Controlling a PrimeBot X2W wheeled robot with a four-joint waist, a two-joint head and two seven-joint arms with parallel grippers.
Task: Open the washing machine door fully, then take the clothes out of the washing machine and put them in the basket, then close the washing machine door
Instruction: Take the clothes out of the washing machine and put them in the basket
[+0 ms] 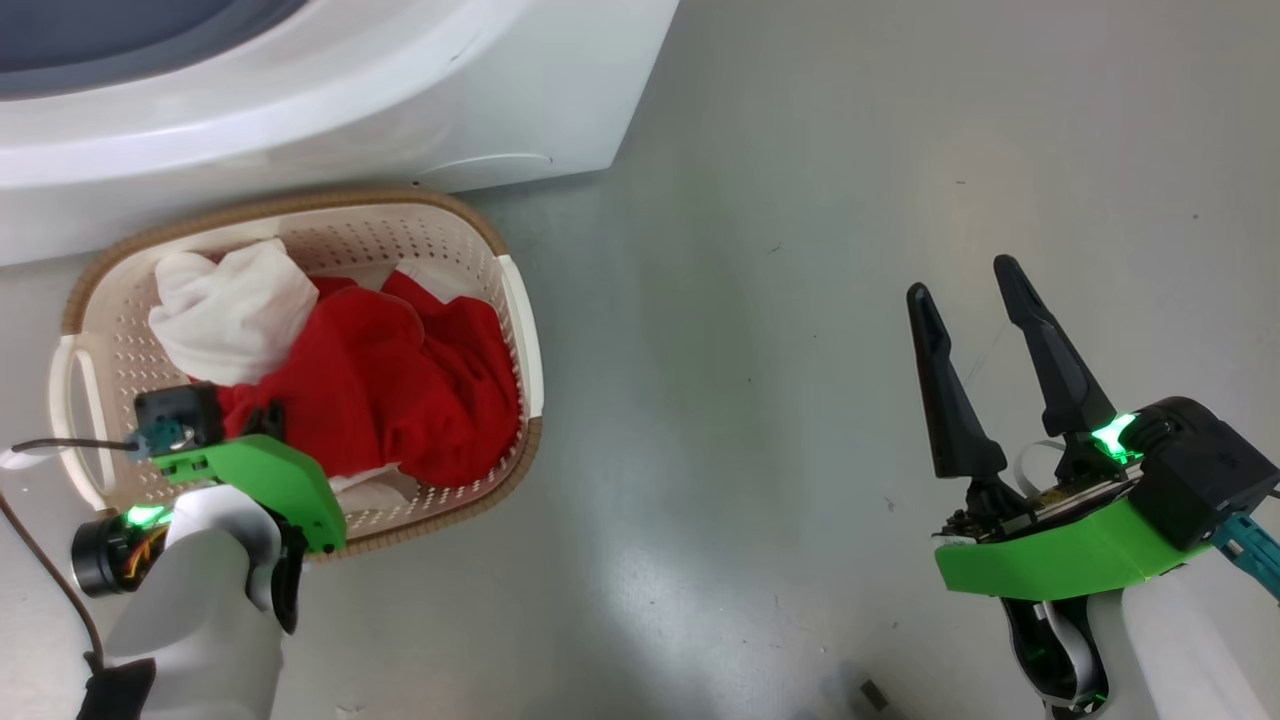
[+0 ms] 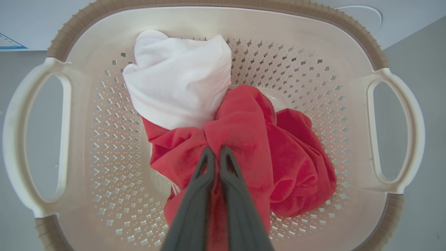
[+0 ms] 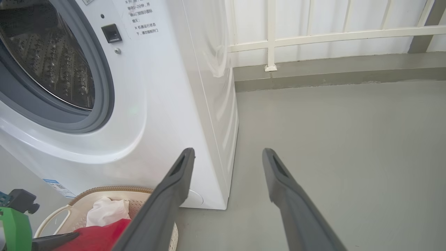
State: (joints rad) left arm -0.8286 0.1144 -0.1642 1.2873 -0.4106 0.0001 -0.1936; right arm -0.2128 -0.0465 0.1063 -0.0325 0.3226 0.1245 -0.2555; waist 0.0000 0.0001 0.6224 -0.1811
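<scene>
Grey floor (image 1: pixel 800 400) | basket (image 1: pixel 300 196) rim near washer (image 1: pixel 400 100) | L hand (image 2: pixel 216 150) pinching clothes (image 2: pixel 296 164) | R hand (image 1: pixel 962 280) wide

A: How many of each do you count?
B: One washing machine (image 1: pixel 400 110), one basket (image 1: pixel 520 300) with two handles (image 2: pixel 36 136), one white cloth (image 1: pixel 235 310). The red clothes (image 1: pixel 400 390) are bunched; I cannot tell how many.
A: And grippers?
B: Two, mine: left gripper (image 2: pixel 216 151) and right gripper (image 1: pixel 962 276).
</scene>
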